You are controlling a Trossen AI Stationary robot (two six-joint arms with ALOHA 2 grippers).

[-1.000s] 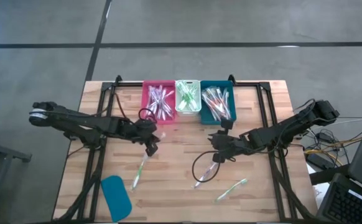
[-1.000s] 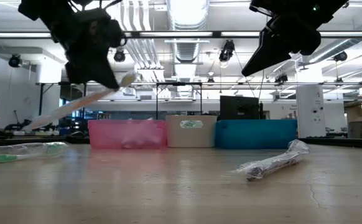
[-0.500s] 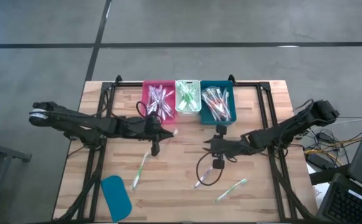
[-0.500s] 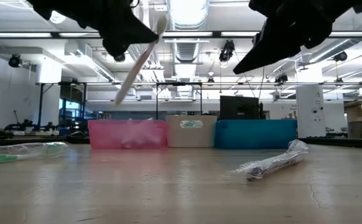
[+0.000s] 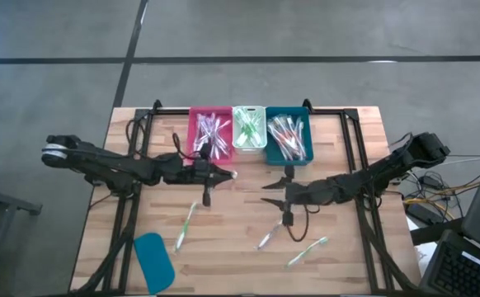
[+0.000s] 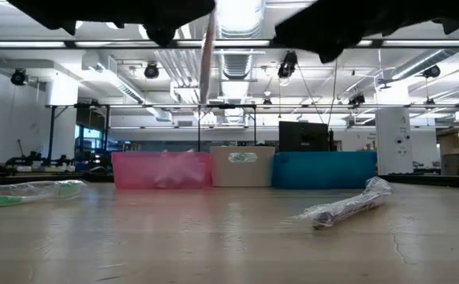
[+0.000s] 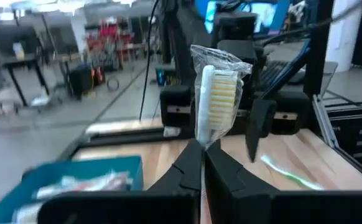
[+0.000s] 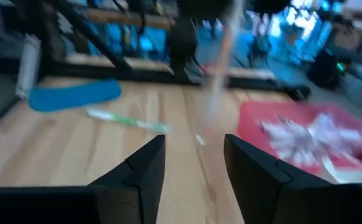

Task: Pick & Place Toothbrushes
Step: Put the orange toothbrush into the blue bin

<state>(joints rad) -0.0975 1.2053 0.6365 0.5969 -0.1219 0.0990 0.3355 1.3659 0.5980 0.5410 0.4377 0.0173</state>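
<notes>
The left gripper (image 5: pixel 218 174) pinches a wrapped toothbrush (image 7: pixel 216 102) just in front of the pink bin (image 5: pixel 210 136), though it probably belongs in the blue one. Carry it to the right gripper and let go once that has gripped it. The right gripper (image 5: pixel 271 181), jaws spread and empty, hangs in front of the blue bin (image 5: pixel 288 137). More toothbrushes (image 5: pixel 185 228) lie nearer the table's front edge.

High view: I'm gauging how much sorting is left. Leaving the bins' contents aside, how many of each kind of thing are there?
Toothbrushes lying on the table: 3
Toothbrush held by the left end effector: 1
Bins: 3
Teal lid: 1
Total: 8
</notes>
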